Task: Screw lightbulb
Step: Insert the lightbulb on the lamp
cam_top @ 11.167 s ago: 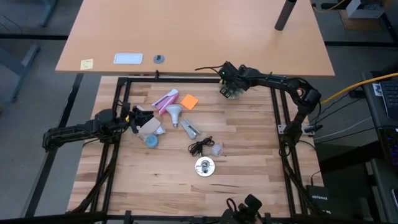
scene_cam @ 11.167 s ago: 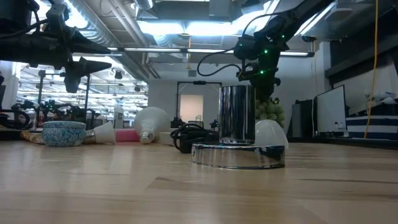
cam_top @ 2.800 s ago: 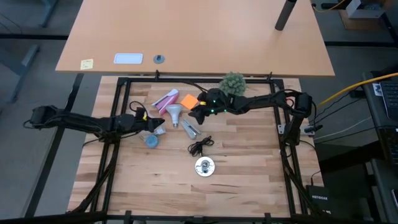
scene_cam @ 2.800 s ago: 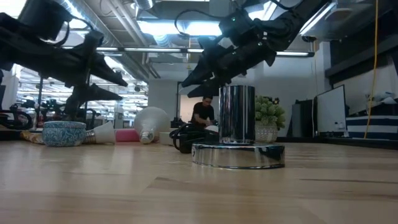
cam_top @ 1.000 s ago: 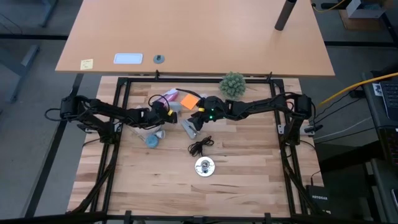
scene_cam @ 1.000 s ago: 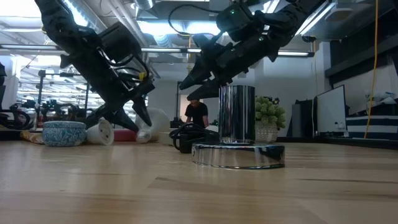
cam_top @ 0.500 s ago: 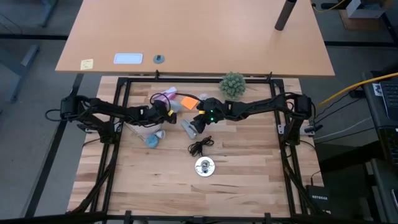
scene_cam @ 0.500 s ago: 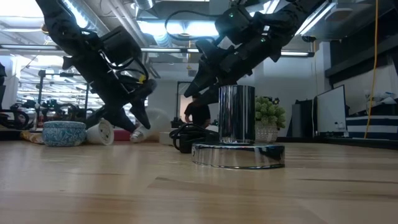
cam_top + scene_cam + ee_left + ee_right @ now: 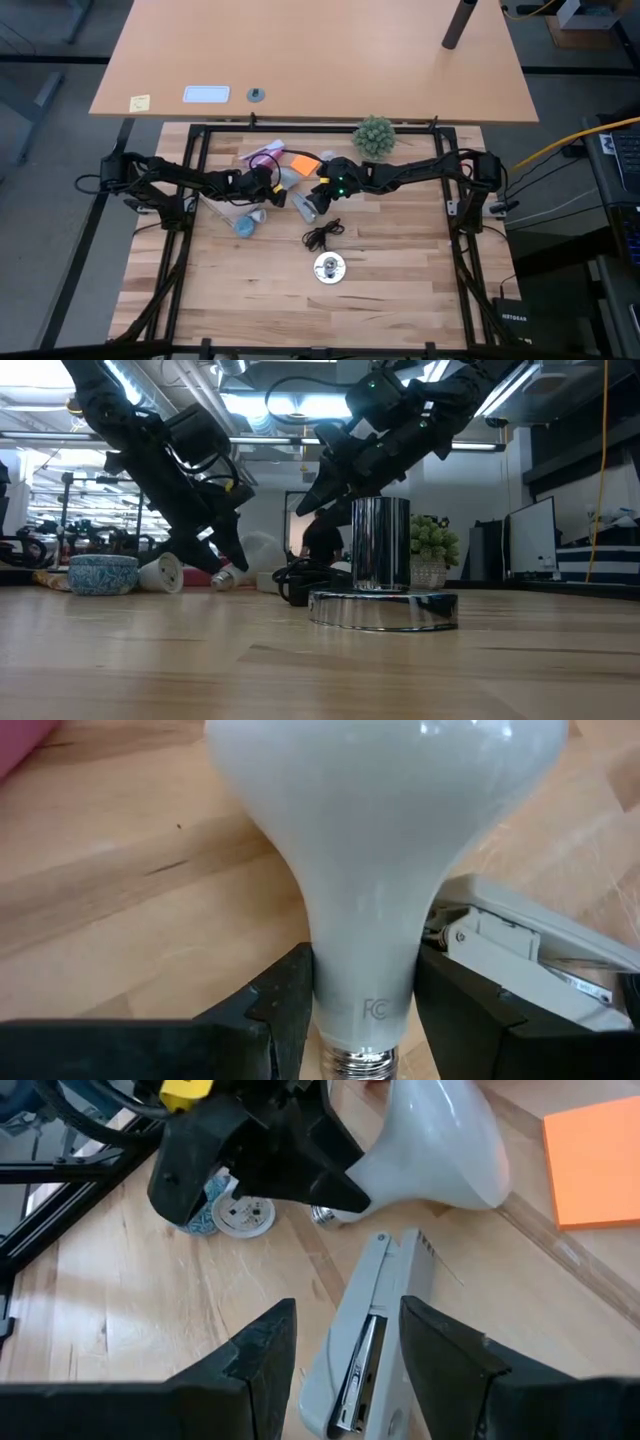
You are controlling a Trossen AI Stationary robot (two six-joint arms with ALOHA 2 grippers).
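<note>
Two arms are crowded together near the back middle of the wooden worktop (image 9: 380,260); the left pincer (image 9: 272,186) has its fingers (image 9: 290,1010) on either side of the narrow neck of the lightbulb (image 9: 385,850), right above the silver threaded base, and from the left wrist view they look pressed against the frosted glass, so I'd call that pinching the lightbulb; the bulb lies on its side on the wood with the dome pointing away from that arm; in the high view it sits just beside an orange sticky note (image 9: 303,163) and a pink thing (image 9: 262,155).

Right pincer (image 9: 308,205) is spread, both fingers (image 9: 262,1350) hovering well above the grey-silver oblong item (image 9: 370,1340) that lies flat on the worktop just beside the bulb's base.

Out in front of all that sits the shiny round metal socket (image 9: 329,267) with its coiled black cord (image 9: 322,235), well apart from both pincers; in the low view it stands upright as a chrome cylinder on a wide base; a small blue patterned bowl (image 9: 103,574) is off by the left arm, a green plant ball (image 9: 374,134) at the back edge; a person (image 9: 322,543) shows far off in the room behind.
</note>
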